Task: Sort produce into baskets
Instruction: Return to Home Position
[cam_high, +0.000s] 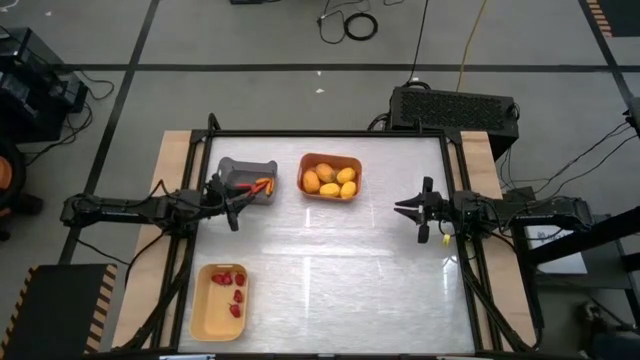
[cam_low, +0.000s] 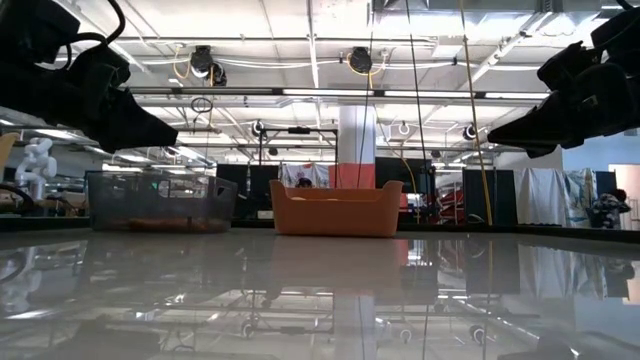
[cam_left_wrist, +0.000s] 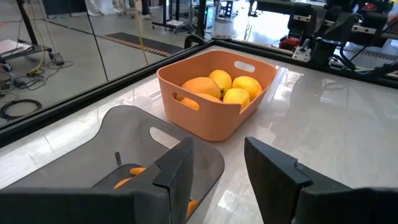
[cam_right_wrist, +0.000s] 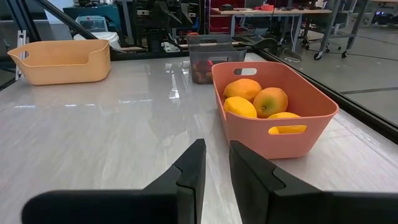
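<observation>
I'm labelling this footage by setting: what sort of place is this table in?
Probably a large robotics lab or workshop hall: strip lights and hanging cables overhead, taped floor lines, more workbenches beyond the table.

Glossy white tabletop (cam_high: 330, 260) carries three bins: grey bin (cam_high: 245, 165) just beside orange bin (cam_high: 330, 156); pale yellow bin (cam_high: 212, 315) well apart from both.

The low view's upper corners cut off the left hand (cam_low: 140, 122) and right hand (cam_low: 525, 130), and what lies inside the grey bin (cam_low: 160, 198) is blurred.
</observation>
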